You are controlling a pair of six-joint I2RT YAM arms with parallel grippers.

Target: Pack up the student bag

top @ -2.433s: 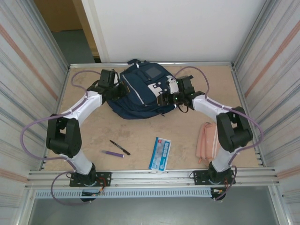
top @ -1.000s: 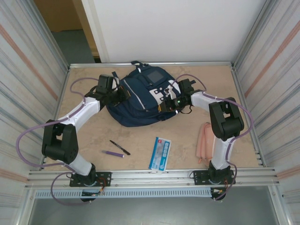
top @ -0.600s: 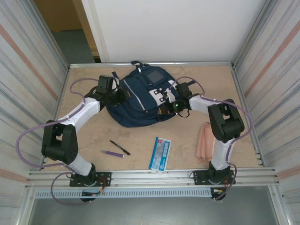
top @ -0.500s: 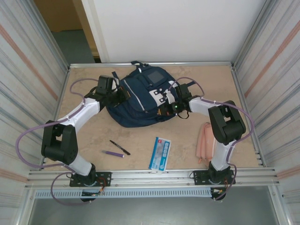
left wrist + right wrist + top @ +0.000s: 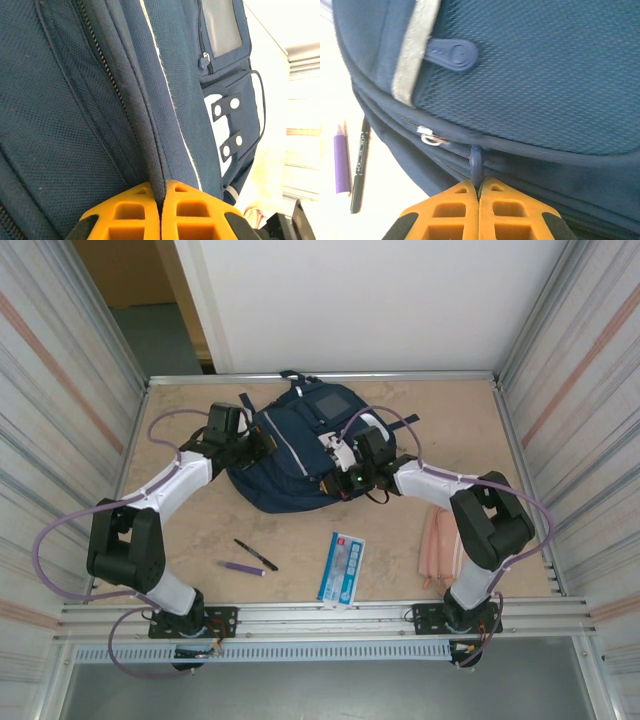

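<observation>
The navy student bag [image 5: 295,450] lies at the back middle of the table, front panel up, one zipper partly open. At the bag's left side, my left gripper [image 5: 252,445] is shut on a fold of its fabric seam [image 5: 150,150]. On the bag's near right edge, my right gripper [image 5: 335,483] is shut on a dark blue zipper pull [image 5: 476,162]. A second rubber pull tab [image 5: 451,52] lies flat beside a grey reflective stripe [image 5: 412,50]. A small metal zipper slider [image 5: 429,136] sits just left of the held pull.
On the table in front lie a black pen [image 5: 256,555], a purple marker [image 5: 243,568] and a blue-white flat pack [image 5: 341,567]. A pink pencil case [image 5: 440,540] rests by the right arm. Metal walls close in both sides.
My right gripper has closed on the zipper pull and slid left along the bag's near edge. The left gripper has kept its pinch in place.
</observation>
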